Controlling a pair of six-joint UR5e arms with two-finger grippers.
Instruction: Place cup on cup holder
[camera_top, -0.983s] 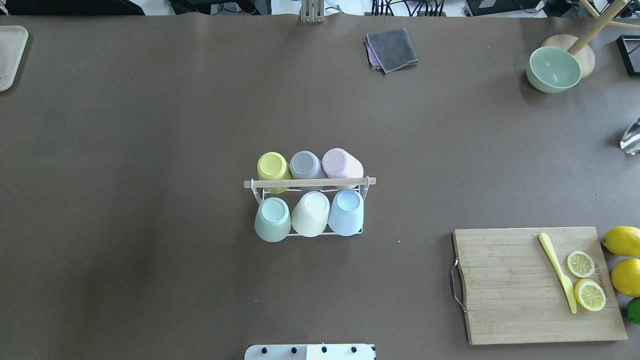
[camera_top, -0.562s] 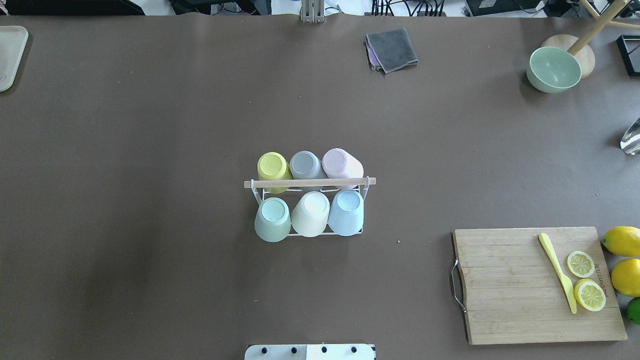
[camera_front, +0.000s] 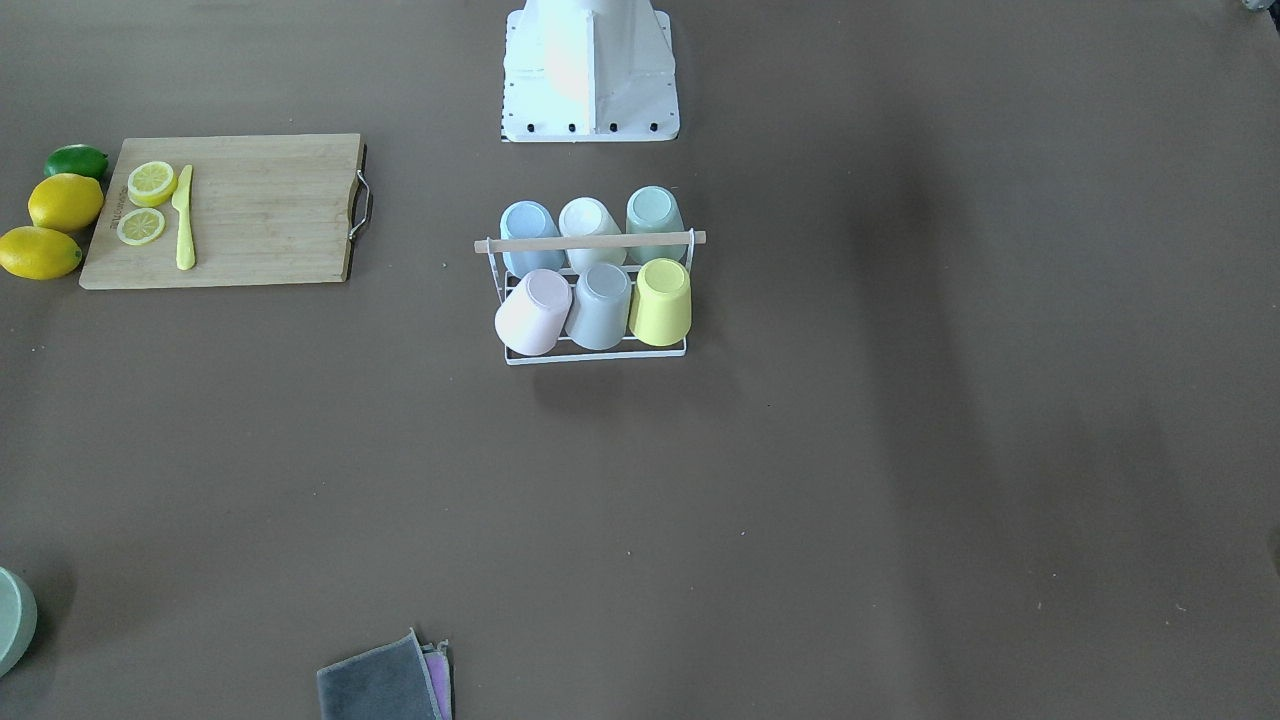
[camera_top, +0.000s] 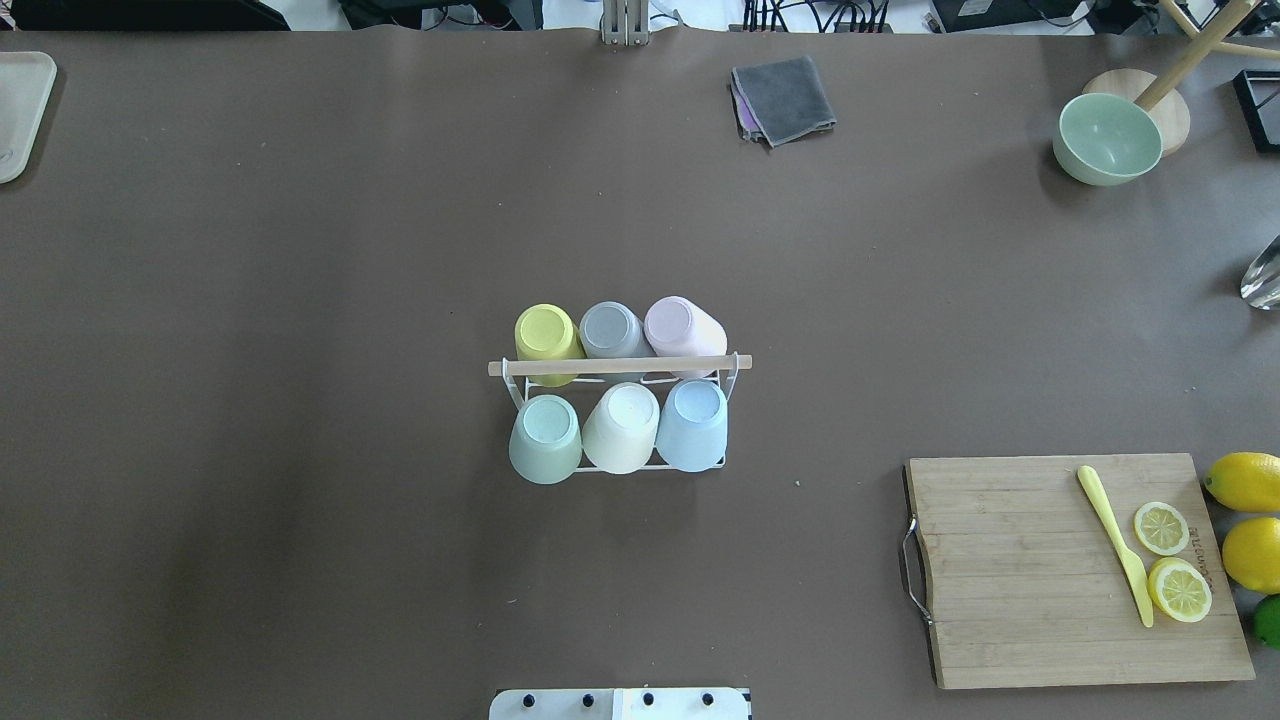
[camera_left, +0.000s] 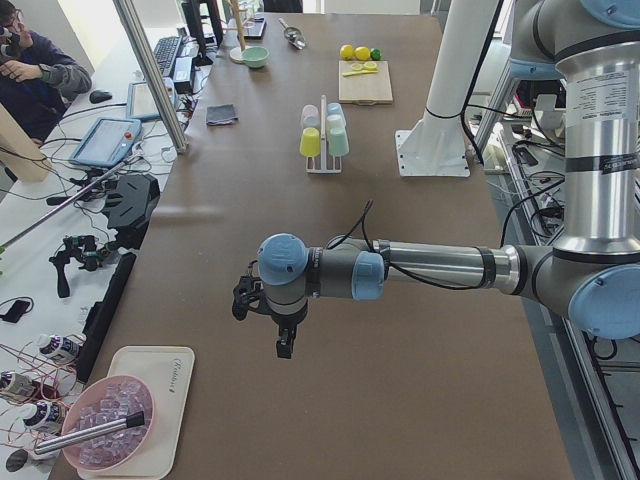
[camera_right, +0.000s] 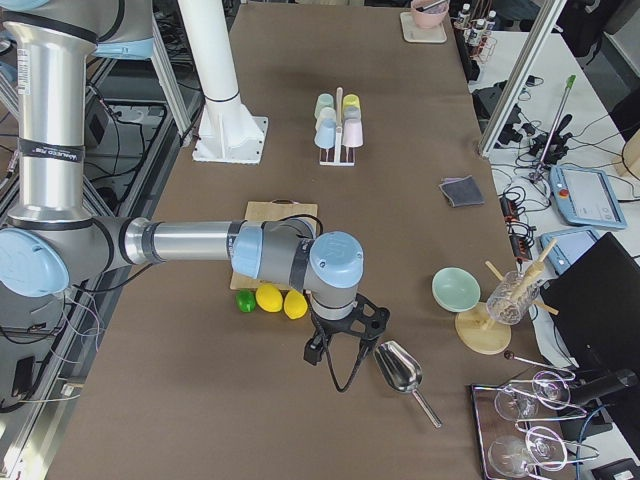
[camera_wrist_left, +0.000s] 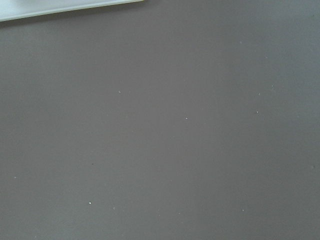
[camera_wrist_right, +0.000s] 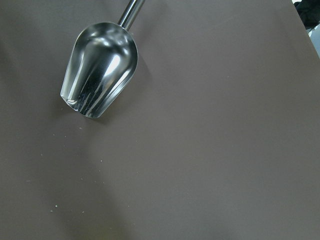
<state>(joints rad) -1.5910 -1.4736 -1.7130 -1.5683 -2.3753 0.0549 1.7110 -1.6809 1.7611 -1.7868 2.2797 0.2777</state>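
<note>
The cup holder (camera_top: 620, 366) is a white wire rack with a wooden rod across its top, at the table's middle. It also shows in the front-facing view (camera_front: 590, 241) and both side views (camera_left: 322, 140) (camera_right: 338, 125). Several upside-down cups sit on its prongs: yellow (camera_top: 546, 332), grey (camera_top: 611, 330), pink (camera_top: 680, 325), green (camera_top: 545, 436), cream (camera_top: 621, 425) and blue (camera_top: 693, 422). My left gripper (camera_left: 285, 345) hangs over bare table far from the rack, near the table's left end. My right gripper (camera_right: 328, 336) hangs near the right end, beside a metal scoop. I cannot tell whether either is open or shut.
A metal scoop (camera_wrist_right: 98, 70) lies under the right wrist. A cutting board (camera_top: 1080, 570) carries a yellow knife and lemon slices, with lemons (camera_top: 1245, 480) beside it. A green bowl (camera_top: 1108, 138) and a grey cloth (camera_top: 783, 98) lie at the far side. A white tray (camera_left: 130, 420) holds a pink bowl.
</note>
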